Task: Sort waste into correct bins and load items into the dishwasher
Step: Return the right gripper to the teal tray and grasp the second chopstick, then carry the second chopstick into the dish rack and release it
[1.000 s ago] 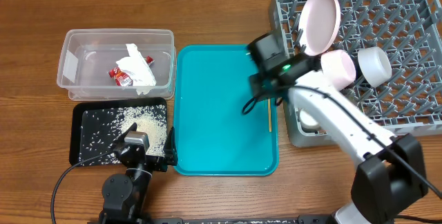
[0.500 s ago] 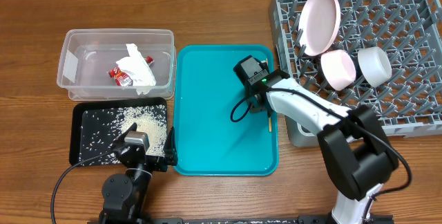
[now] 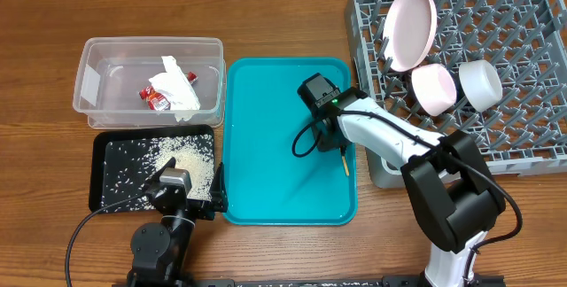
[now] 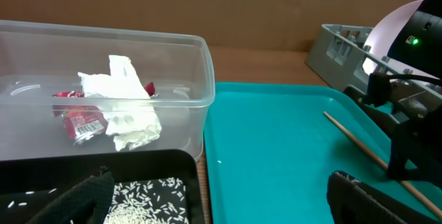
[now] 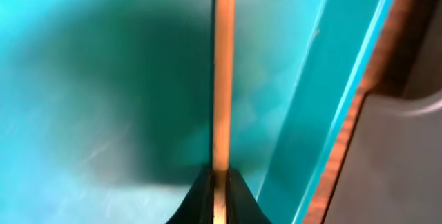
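My right gripper (image 3: 335, 139) is low over the teal tray (image 3: 266, 172), shut on a thin wooden chopstick (image 3: 345, 160). In the right wrist view the chopstick (image 5: 222, 79) runs straight out from between the jaws (image 5: 221, 182). My left gripper (image 4: 221, 203) is open and empty, raised by the right edge of the black tray (image 3: 99, 150) of rice (image 3: 177, 159). The clear tub (image 3: 89, 74) holds the red packet (image 3: 155, 98) and the white napkin (image 3: 180, 88). The grey rack (image 3: 532, 74) holds a plate (image 3: 409, 26), a bowl (image 3: 434, 88) and a white cup-like dish (image 3: 480, 83).
The rack's front left corner stands just right of the chopstick, a strip of wood table between them (image 5: 345, 148). A white item (image 3: 394, 156) in that corner is partly hidden by my right arm. The tub (image 4: 200, 65) stands left of the teal tray (image 4: 276, 148).
My right arm has come down to the teal tray, and its jaws now grip the chopstick. The left arm has not moved.
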Robot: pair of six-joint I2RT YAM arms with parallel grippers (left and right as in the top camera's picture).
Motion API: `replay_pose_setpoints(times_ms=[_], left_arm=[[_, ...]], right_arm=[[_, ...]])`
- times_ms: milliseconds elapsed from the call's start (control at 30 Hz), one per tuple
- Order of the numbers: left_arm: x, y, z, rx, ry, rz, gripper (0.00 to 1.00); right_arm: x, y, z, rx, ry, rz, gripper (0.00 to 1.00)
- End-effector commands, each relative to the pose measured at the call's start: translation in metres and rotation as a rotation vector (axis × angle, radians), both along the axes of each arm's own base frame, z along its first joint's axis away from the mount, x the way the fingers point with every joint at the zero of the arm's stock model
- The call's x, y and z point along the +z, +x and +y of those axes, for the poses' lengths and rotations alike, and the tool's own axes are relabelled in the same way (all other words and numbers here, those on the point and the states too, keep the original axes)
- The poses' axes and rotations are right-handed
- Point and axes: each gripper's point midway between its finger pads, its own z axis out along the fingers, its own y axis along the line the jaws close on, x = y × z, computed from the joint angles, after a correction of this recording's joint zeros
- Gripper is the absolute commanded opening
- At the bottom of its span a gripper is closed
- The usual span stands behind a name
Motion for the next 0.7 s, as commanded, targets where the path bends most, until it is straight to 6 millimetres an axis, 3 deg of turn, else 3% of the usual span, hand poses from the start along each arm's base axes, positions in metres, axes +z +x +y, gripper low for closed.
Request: replay_pose_setpoints(times_ms=[0,133,200,367,433,533,667], left_arm=[[0.001,-0.001,-0.003,-0.019,0.016,-0.01,1.0],[0.001,-0.001,-0.003,-0.019,0.016,-0.01,1.0],[0.001,-0.001,-0.003,-0.019,0.016,-0.01,1.0],[0.001,-0.001,-0.003,-0.019,0.016,-0.01,1.0],[0.001,-0.001,-0.003,-0.019,0.016,-0.01,1.0],[0.001,-0.001,-0.003,-0.019,0.016,-0.01,1.0],[0.001,-0.001,-0.003,-0.019,0.016,-0.01,1.0]], right_arm=[[0.025,0.008,0.019,0.021,0.061,-0.032,0.04],[0.066,0.015,0.023,0.021,0.106,-0.1,0.04],[0.096,0.024,0.017,0.007,0.104,-0.172,0.04],[0.182,0.054,-0.025,-0.096,0.045,-0.444,0.04],[0.203,0.065,-0.045,-0.151,0.024,-0.531,0.04],[0.204,0.076,-0.061,-0.152,0.024,-0.537,0.04],[0.171,0.089,-0.088,-0.195,0.003,-0.478,0.04]])
